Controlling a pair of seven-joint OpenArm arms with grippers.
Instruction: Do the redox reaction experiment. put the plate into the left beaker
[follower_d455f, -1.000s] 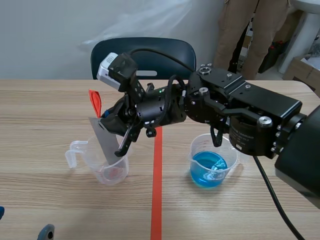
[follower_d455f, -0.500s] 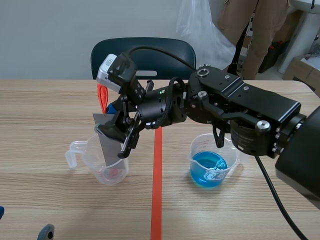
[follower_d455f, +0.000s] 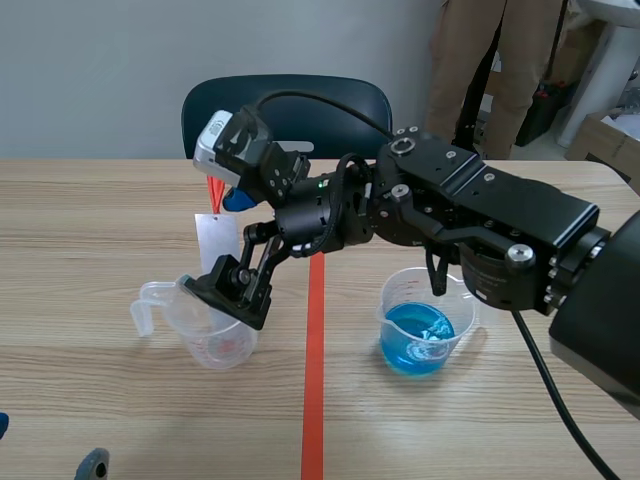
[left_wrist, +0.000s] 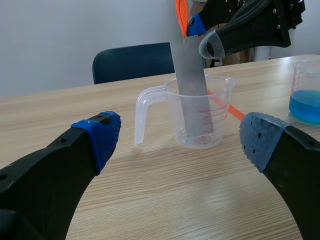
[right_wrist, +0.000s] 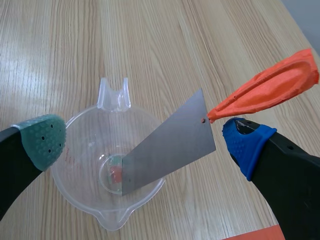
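Observation:
A grey metal plate (right_wrist: 170, 145) with an orange tag (right_wrist: 265, 95) stands tilted in the clear left beaker (right_wrist: 80, 170), its lower end on the bottom. My right gripper (right_wrist: 145, 142) hangs open over the beaker, one finger on each side of the plate; the blue pad (right_wrist: 247, 142) is close to the plate's upper corner. From the scene view the plate (follower_d455f: 217, 238) rises out of the beaker (follower_d455f: 215, 335) between the right gripper's (follower_d455f: 236, 245) spread fingers. My left gripper (left_wrist: 180, 145) is open, low over the table, facing the beaker (left_wrist: 220, 112) and plate (left_wrist: 192, 75).
A second beaker (follower_d455f: 420, 325) holding blue liquid stands right of the orange tape line (follower_d455f: 314, 400). A dark chair (follower_d455f: 290, 110) is behind the table, and a person (follower_d455f: 490, 60) stands at the back right. The left gripper's tips (follower_d455f: 92, 462) sit at the near left edge.
The right gripper has opened and let go of the plate. The plate has tipped against the rim of the left beaker and now rests there on its own.

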